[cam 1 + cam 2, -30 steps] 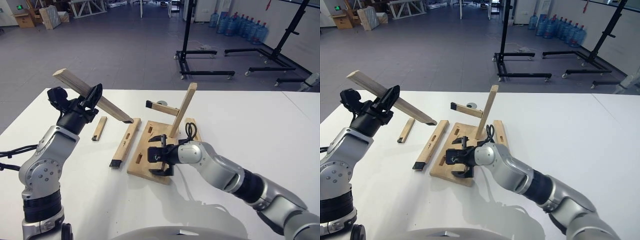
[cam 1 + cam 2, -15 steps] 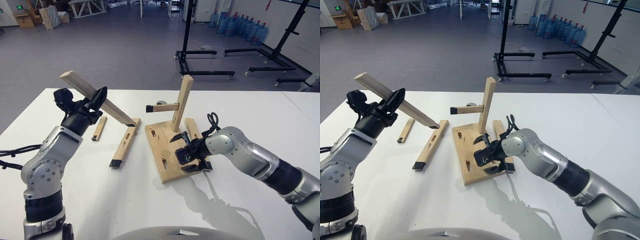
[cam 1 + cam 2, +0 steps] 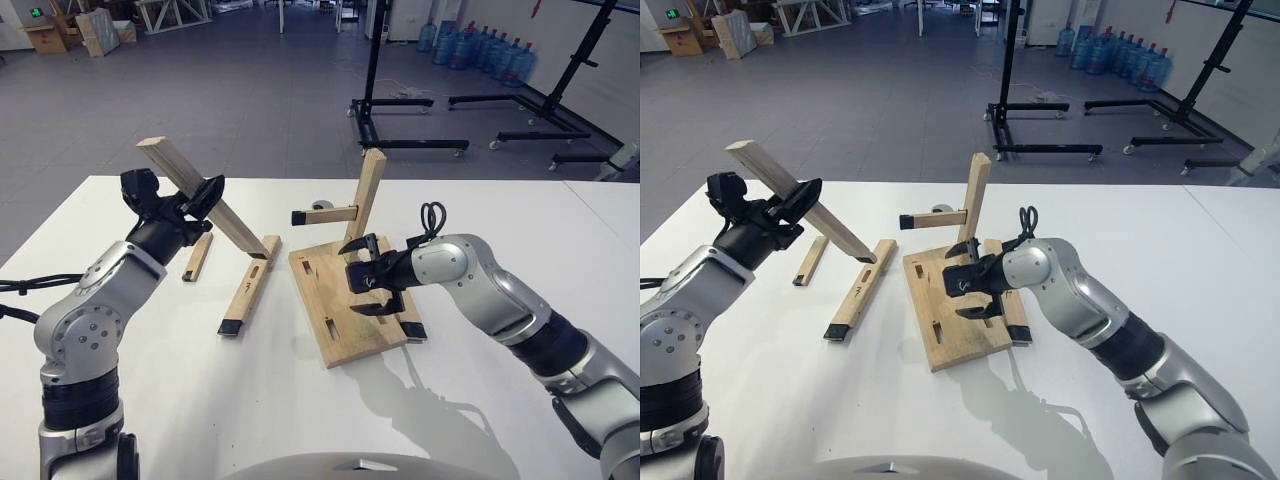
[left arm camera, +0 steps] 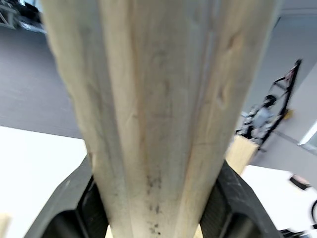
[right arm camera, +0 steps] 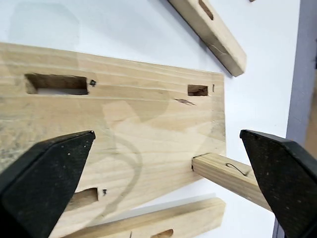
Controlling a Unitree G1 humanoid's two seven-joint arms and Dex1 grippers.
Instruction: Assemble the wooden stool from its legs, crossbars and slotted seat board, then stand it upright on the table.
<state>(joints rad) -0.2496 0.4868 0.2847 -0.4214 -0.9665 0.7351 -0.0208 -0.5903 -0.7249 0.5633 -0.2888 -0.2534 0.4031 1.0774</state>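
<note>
Right tool, released, is lifting off the seat board, risking toppling the upright leg; left tool is clenching a spare leg.

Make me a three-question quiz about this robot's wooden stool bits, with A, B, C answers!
1. Where is the flat slotted wooden seat board?
A) on the floor
B) lying on the white table
C) on a chair

2. How many pale wooden legs stand upright in it?
A) one
B) three
C) four

3. The black right end effector is:
A) shut on a leg
B) shut on a crossbar
C) open

Answers: 1 B, it lies flat on the tabletop; 2 A, one leg rises from it; 3 C, its fingers spread above the board.
</note>
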